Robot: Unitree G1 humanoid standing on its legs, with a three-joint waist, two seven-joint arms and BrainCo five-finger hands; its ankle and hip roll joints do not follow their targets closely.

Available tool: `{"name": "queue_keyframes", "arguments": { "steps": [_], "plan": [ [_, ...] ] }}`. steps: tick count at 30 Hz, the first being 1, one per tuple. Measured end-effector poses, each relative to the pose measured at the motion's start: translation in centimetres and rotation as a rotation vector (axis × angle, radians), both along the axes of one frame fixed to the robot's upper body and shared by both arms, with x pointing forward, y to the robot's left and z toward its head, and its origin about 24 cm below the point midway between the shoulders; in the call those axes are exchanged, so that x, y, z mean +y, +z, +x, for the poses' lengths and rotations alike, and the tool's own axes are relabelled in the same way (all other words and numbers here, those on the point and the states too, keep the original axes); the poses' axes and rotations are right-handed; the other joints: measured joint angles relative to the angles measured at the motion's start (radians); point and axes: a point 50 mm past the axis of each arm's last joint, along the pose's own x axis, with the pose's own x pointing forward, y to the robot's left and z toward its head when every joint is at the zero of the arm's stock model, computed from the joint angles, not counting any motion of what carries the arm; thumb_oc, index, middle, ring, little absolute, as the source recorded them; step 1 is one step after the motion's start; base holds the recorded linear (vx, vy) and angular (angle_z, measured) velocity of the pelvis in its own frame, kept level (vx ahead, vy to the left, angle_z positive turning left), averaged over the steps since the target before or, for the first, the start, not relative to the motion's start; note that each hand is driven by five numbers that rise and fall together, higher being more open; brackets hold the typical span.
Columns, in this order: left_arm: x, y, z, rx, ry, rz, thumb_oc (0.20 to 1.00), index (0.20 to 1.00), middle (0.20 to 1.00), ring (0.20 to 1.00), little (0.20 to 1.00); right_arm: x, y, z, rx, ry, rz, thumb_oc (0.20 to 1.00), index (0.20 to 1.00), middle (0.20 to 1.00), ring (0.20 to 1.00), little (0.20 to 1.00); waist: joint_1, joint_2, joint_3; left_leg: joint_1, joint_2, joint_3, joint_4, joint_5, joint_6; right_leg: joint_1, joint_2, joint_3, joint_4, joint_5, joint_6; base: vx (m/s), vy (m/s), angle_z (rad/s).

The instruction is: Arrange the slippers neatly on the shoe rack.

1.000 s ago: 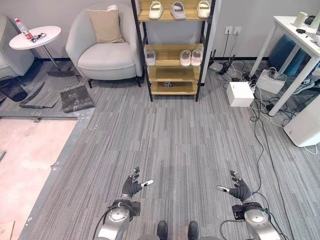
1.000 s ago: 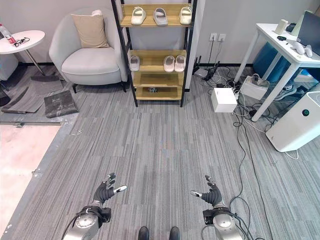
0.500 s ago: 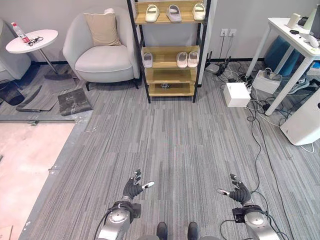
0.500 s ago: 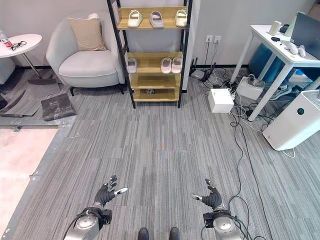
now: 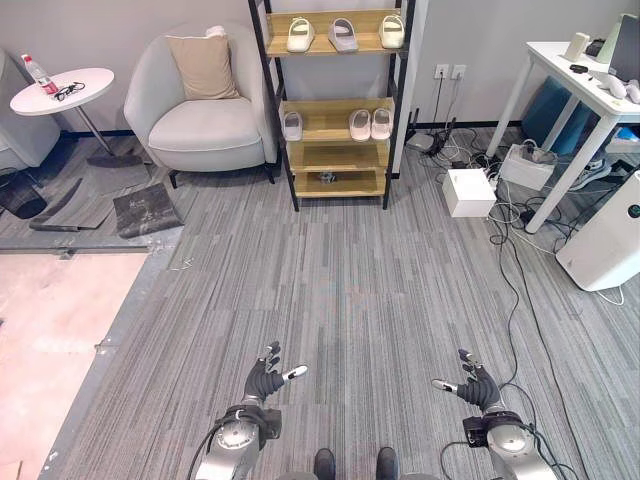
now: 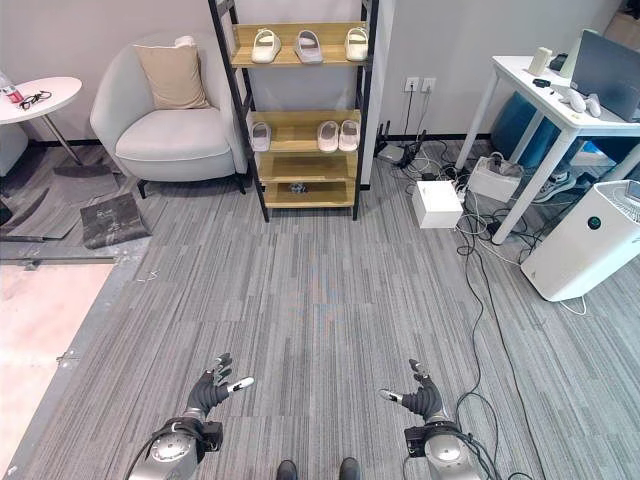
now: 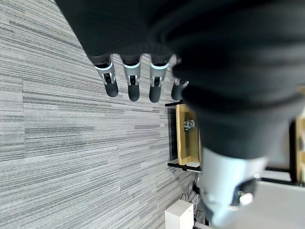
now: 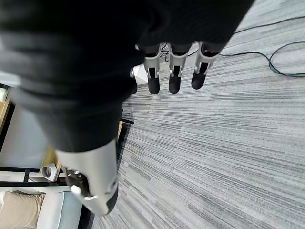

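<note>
Your left hand (image 5: 266, 379) and right hand (image 5: 477, 384) both hang low over the grey striped carpet (image 5: 350, 280), fingers spread wide and holding nothing, probably just a ready pose for walking up. Way out at 12 o'clock stands the black-framed wooden shoe rack (image 5: 334, 145). Three pale slippers (image 5: 342, 34) sit spaced along its top shelf, and three more (image 5: 362, 124) on the middle shelf, one off to the left. You're well apart from it all.
</note>
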Motion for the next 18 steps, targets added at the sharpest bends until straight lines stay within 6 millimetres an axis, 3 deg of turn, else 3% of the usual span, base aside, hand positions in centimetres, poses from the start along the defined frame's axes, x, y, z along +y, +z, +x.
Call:
{"name": "queue_keyframes", "arguments": {
  "steps": [18],
  "plan": [
    [0.3, -0.7, -1.2, 0.04, 0.014, 0.013, 1.0, 1.0, 1.0, 1.0, 1.0, 0.8, -0.4, -0.3, 0.017, 0.032, 0.005, 1.0, 1.0, 1.0, 1.0, 1.0, 0.003, -0.004, -0.027, -0.002, -0.001, 0.001, -0.006, -0.006, -0.007, -0.009, 0.0, 0.003, 0.0, 0.0, 0.0, 0.01, 0.005, 0.0]
  ]
}}
